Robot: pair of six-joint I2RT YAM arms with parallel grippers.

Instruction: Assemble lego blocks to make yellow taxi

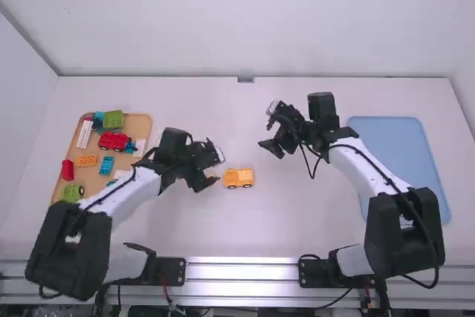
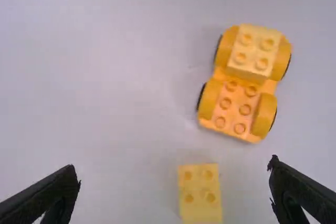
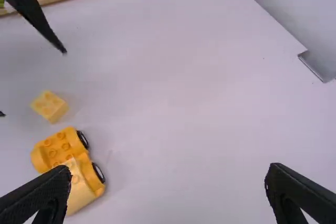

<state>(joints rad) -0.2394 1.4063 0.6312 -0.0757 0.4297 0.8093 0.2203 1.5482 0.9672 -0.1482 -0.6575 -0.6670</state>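
High view: the left gripper (image 1: 208, 176), fingers apart, seems to hover over a small yellow block (image 2: 200, 195) near the yellow car (image 1: 239, 177) on the worktop (image 1: 297, 220); the right gripper's (image 1: 272, 147) fingers are spread too.

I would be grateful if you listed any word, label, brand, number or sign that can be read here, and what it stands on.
There is no text that can be read.
The small yellow block and the wheeled yellow car show studs, with no print to make out.
Any print on the pieces in the wooden tray would be too small to read.
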